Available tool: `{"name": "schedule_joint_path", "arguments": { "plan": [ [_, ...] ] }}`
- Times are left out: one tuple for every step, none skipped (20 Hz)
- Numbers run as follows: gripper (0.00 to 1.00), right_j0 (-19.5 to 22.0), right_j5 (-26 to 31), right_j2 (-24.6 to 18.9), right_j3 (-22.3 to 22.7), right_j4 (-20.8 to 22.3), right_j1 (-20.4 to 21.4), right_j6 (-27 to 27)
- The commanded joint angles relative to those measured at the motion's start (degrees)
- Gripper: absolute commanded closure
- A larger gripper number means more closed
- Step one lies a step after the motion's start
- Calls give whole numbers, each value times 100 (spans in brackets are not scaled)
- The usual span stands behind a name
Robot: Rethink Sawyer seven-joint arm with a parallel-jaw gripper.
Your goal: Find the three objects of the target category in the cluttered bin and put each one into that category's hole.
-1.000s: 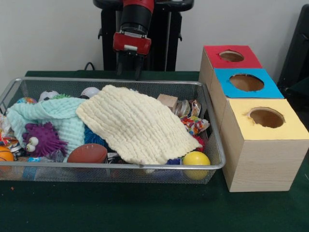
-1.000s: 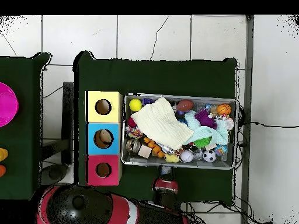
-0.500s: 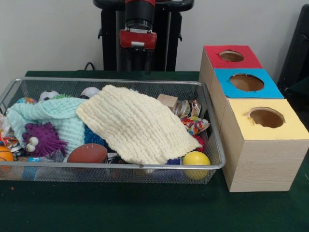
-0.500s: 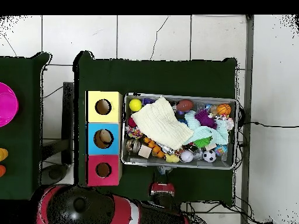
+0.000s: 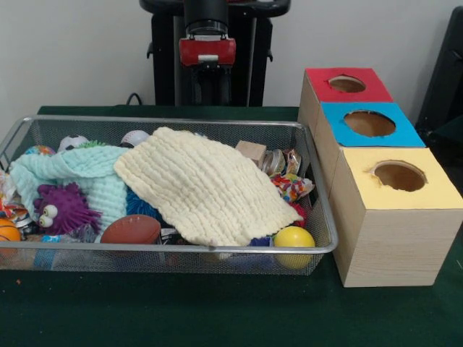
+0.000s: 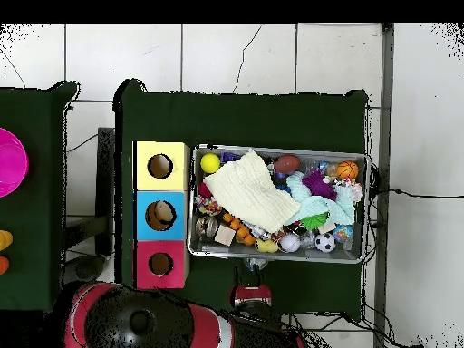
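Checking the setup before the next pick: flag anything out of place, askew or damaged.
The yellow box's hole has a ragged, torn-looking edge, like the holes in the blue box and red box. In the bin, a cream cloth sprawls over the toys, hiding many.

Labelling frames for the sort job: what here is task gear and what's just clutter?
Job:
bin
red-topped box
blue-topped box
yellow-topped box
gripper, behind the bin, outside it

Clutter:
cream cloth
mint cloth
purple spiky toy
yellow ball
toy football
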State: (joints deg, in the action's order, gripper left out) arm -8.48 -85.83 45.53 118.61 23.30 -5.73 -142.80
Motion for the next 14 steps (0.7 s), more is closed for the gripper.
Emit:
{"name": "schedule_joint_path", "arguments": {
  "plan": [
    [0, 224, -905, -357, -650, -323, -83, 793],
    [0, 223, -970, -353, -595, -452, -115, 847],
    [0, 219, -1060, -353, -538, -591, -153, 912],
    [0, 226, -1174, -365, -475, -746, -205, 969],
    [0, 216, -1276, -367, -420, -869, -246, 1026],
    [0, 212, -1365, -373, -366, -1003, -298, 1050],
    [0, 207, -1454, -378, -312, -1137, -349, 1075],
    [0, 188, -1461, -378, -282, -1241, -412, 1069],
    [0, 188, -1354, -397, -313, -1272, -497, 996],
    [0, 188, -1247, -416, -345, -1303, -582, 924],
    [0, 213, -1023, -459, -410, -1290, -671, 787],
    [0, 213, -591, -503, -441, -1281, -732, 603],
    [0, 198, -123, -535, -452, -1244, -742, 432],
    [0, 158, 131, -537, -446, -1225, -734, 360]
  ]
}}
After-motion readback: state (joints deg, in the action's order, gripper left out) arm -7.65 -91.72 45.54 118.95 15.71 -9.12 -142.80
